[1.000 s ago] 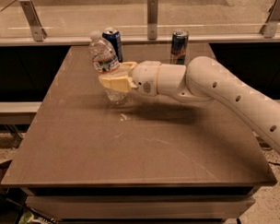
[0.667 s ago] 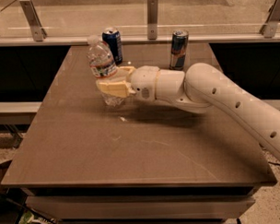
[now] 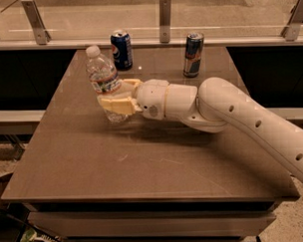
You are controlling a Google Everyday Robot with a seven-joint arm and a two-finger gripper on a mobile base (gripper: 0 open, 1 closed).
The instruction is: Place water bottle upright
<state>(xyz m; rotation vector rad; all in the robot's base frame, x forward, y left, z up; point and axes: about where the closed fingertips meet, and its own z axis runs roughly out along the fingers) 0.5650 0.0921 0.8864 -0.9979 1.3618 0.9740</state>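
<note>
Water bottle (image 3: 102,74) sits in the left-rear part of the brown surface (image 3: 143,165), held by the gripper (image 3: 113,93). It is nearly upright but leans a little, its white cap (image 3: 92,51) tipped toward the left and the rear edge while its base is lower and to the right. The base is at the surface or barely above it; which of the two cannot be told. The white, red and blue label band shows just above the grasp.

The gripper reaches in from the right, roughly level with the surface, at the end of a thick white arm (image 3: 241,115) that runs off toward the lower right corner. Its pale yellow fingers (image 3: 117,105) are closed around the lower half of the bottle, one finger across the near side and the other showing behind it on the far side, with the clear ribbed body between them.

Behind the bottle, near the rear edge, a dark blue soda can (image 3: 121,49) stands upright, just right of the cap and apart from it. Farther right along the same edge stands a slim blue-silver energy drink can (image 3: 193,54), well apart from the bottle and above the arm's wrist in this view. A metal post (image 3: 164,13) rises behind the two cans.
</note>
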